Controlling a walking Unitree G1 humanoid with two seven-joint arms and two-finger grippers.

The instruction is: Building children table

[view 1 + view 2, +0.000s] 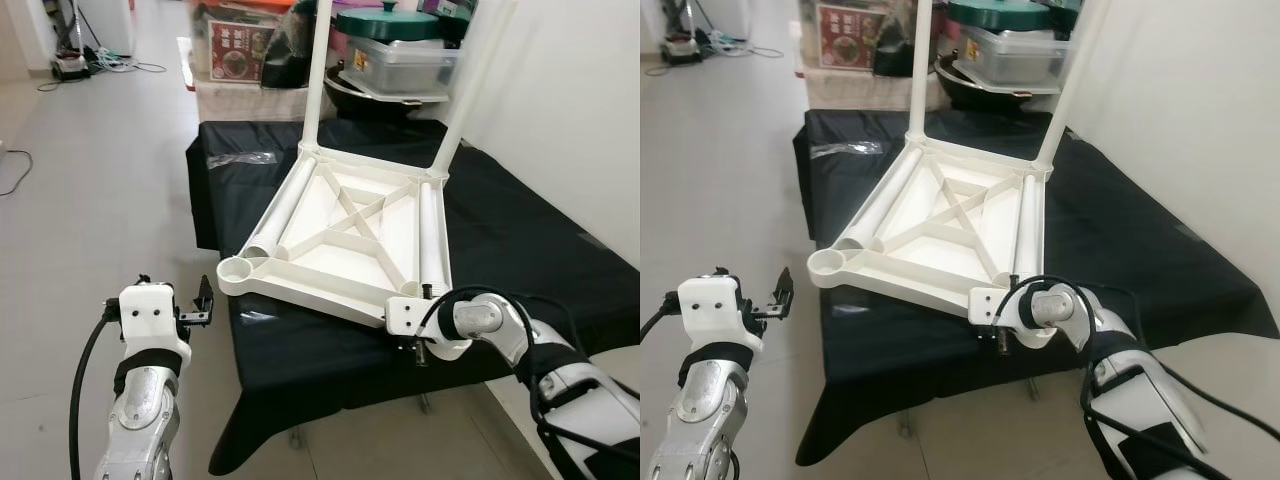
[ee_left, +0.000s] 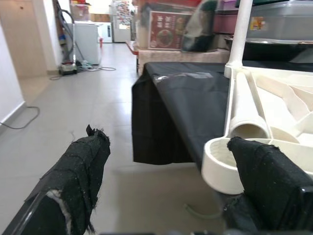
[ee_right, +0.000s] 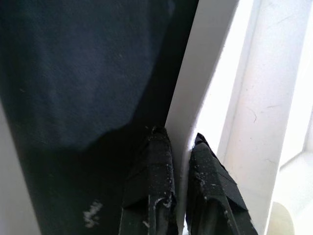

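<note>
A white plastic table top lies upside down on a black-draped table. Two white legs stand upright in its far corners. Two loose legs lie along its left and right sides. The near left corner socket is empty. My right gripper is shut on the table top's rim at the near right corner. My left gripper hangs open over the floor, just left of the empty socket, holding nothing.
Boxes, a pan and a green-lidded pot crowd the space behind the draped table. A strip of clear tape is stuck to the cloth at the far left. A white wall runs along the right. Tiled floor opens to the left, with cables.
</note>
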